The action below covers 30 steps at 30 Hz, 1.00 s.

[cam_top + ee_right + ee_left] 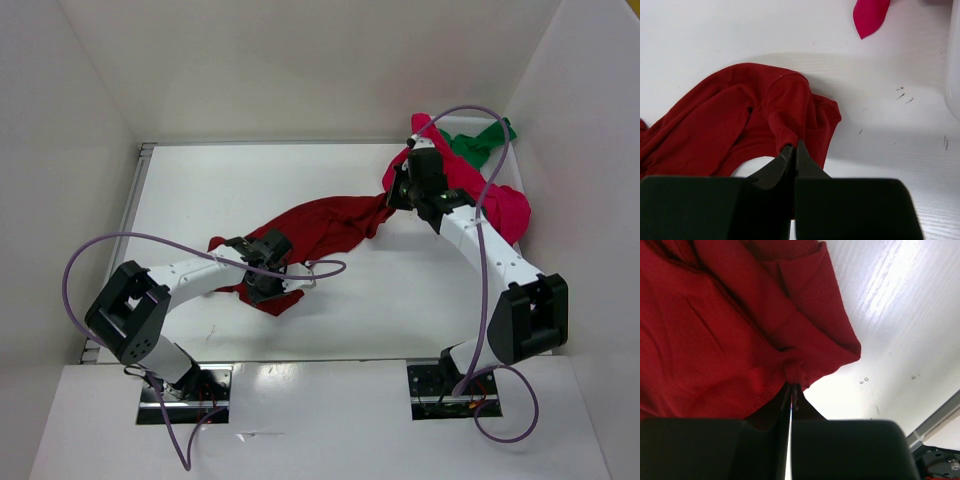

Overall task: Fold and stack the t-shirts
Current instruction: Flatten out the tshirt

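Holding the dark red shirt (325,222) on the table (200,190), your left gripper (791,391) and right gripper (794,150) each pinch an edge tight. Pull them apart slowly so the cloth lies flat without slipping.

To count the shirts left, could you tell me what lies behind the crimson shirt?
A green shirt pokes out beyond the crimson shirt in the far right corner. How far it runs underneath is covered by the crimson cloth.

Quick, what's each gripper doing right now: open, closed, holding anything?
Left gripper: closed, pinching the dark red t-shirt.
Right gripper: closed, pinching the same dark red t-shirt.
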Motion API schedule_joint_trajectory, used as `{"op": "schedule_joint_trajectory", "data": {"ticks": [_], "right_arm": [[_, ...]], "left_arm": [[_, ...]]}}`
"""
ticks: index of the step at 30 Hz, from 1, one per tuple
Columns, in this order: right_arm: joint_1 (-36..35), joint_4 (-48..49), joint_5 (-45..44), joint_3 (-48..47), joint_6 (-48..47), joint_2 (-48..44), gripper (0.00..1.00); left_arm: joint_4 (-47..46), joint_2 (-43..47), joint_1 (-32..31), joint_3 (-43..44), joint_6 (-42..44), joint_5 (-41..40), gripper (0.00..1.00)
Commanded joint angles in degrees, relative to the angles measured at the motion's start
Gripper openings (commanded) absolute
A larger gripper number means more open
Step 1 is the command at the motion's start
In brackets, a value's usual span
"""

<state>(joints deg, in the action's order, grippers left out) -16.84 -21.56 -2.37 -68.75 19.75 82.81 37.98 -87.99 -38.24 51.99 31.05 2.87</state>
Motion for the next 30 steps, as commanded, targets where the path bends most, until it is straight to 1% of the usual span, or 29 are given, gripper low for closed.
{"op": "schedule_joint_trajectory", "data": {"ticks": [1, 2, 3, 4, 6, 10, 12, 15, 17, 18, 21, 25, 26, 30], "right_arm": [[0.23, 1.79, -0.70, 0.46, -0.59, -2.56, 0.00], [0.23, 1.79, -0.70, 0.46, -0.59, -2.56, 0.00], [0.23, 1.79, -0.70, 0.46, -0.59, -3.08, 0.00], [0.23, 1.79, -0.70, 0.98, -0.59, -3.09, 0.00], [0.23, 1.79, -0.70, 0.99, -0.59, -3.09, 0.00], [0.23, 1.79, -0.70, 0.99, -0.59, -3.09, 0.00], [0.23, 1.79, -0.70, 1.51, -0.59, -3.09, 0.00], [0.23, 1.79, -0.70, 1.51, -0.59, -3.09, 0.00], [0.23, 1.79, -0.70, 1.51, -1.11, -3.62, 0.00], [0.23, 1.79, -0.70, 1.51, -1.11, -3.62, 0.00], [0.23, 1.79, -0.70, 2.04, -1.11, -4.14, 0.00], [0.23, 1.79, -0.70, 2.04, -1.11, -4.14, 0.00], [0.23, 1.79, -0.70, 2.04, -1.11, -4.14, 0.00], [0.23, 1.79, -0.70, 2.04, -1.64, -4.67, 0.00]], "left_arm": [[1.04, 0.27, 0.27, 2.32, -0.56, 2.57, 0.00], [1.74, 0.27, 0.27, 2.33, -0.55, 3.36, 0.00], [2.62, 0.27, 0.27, 2.85, 0.23, 4.50, 0.04], [4.02, 0.27, 0.27, 2.86, 0.94, 6.60, 0.13], [4.74, 0.27, 0.27, 3.38, 1.47, 8.11, 0.42], [6.23, 0.27, 0.27, 3.91, 2.70, 10.66, 0.49], [6.23, -0.25, 0.27, 3.91, 2.70, 10.66, 0.50], [5.62, -1.31, 0.27, 3.91, 2.70, 9.88, 0.50], [4.48, -1.31, 0.27, 3.91, 2.70, 8.39, 0.47], [3.69, -1.31, 0.27, 3.91, 3.31, 7.68, 0.44], [1.15, -1.31, 0.27, 2.42, 3.32, 4.60, 0.40], [-0.62, -1.93, 0.27, 1.80, 2.17, 2.40, 0.27], [-0.62, -1.93, 0.27, 1.80, 2.17, 2.40, 0.20], [-0.62, -1.93, 0.27, 1.80, 2.17, 2.40, 0.13]]}}
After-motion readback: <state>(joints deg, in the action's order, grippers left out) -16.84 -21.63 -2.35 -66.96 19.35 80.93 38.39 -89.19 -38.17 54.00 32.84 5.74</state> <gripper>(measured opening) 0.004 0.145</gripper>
